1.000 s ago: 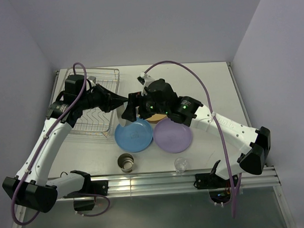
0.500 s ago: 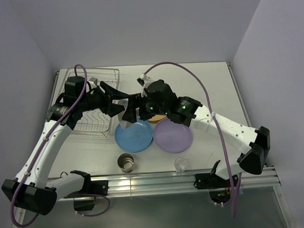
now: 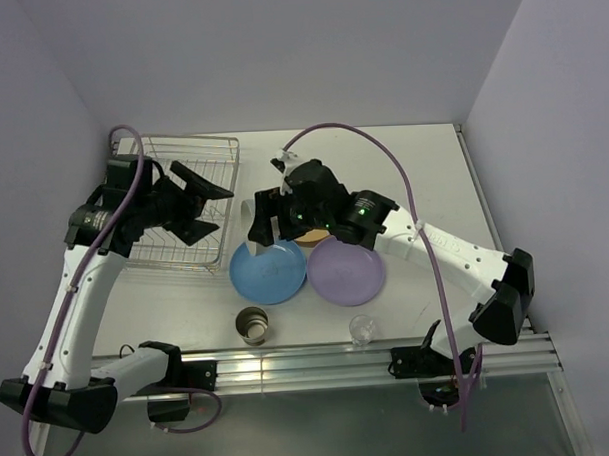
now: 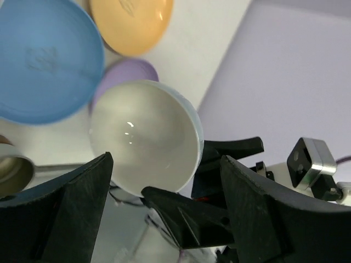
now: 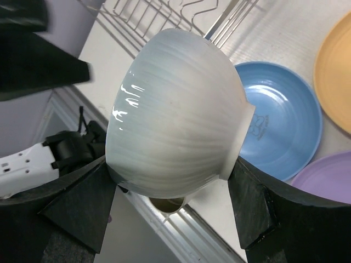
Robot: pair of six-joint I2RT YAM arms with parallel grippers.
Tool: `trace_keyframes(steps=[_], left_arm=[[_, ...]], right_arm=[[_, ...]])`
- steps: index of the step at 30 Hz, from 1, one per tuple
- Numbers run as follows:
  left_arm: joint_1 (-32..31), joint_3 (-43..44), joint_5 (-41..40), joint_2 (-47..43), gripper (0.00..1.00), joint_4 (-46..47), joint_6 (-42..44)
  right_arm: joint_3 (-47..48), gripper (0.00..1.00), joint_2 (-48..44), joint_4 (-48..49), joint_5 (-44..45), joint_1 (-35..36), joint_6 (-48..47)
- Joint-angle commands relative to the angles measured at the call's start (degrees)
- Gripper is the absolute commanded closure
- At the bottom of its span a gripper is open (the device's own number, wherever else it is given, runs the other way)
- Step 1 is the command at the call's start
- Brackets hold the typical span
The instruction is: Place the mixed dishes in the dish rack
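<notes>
A: Why is the right gripper (image 5: 173, 164) clamping across the white bowl (image 5: 175, 104), tipped sideways, just right of the dish rack (image 3: 175, 255)?
B: Probably angling it for racking. The left gripper (image 3: 199, 207) is hovering over the rack, gaping, holding nothing.

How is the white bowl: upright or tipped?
Tipped on its side: the right hand holds the white bowl, inside facing the left wrist camera.

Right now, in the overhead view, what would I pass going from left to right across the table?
First the silver wire dish rack → round blue plate → round purple plate.
</notes>
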Motion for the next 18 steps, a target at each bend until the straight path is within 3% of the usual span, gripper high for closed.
trace_keyframes(steps=[1, 5, 8, 18], left_arm=[[1.9, 6.9, -12.1, -1.9, 0.15, -10.7, 5.6], [2.0, 12.5, -22.3, -4.4, 0.16, -16.2, 4.9], [2.0, 13.3, -24.5, -6.6, 0.18, -18.0, 5.7], [2.0, 1.8, -25.7, -16.0, 0.24, -23.0, 6.3]], right_arm=[[6.1, 1.00, 1.7, 2.9, 2.9, 0.3, -3.9], [12.0, 1.00, 6.2, 2.3, 6.1, 0.3, -8.8], [16.8, 1.00, 10.4, 3.5, 7.4, 0.3, -14.2], [34.9, 1.00, 28.6, 10.3, 13.2, 0.3, -29.1]])
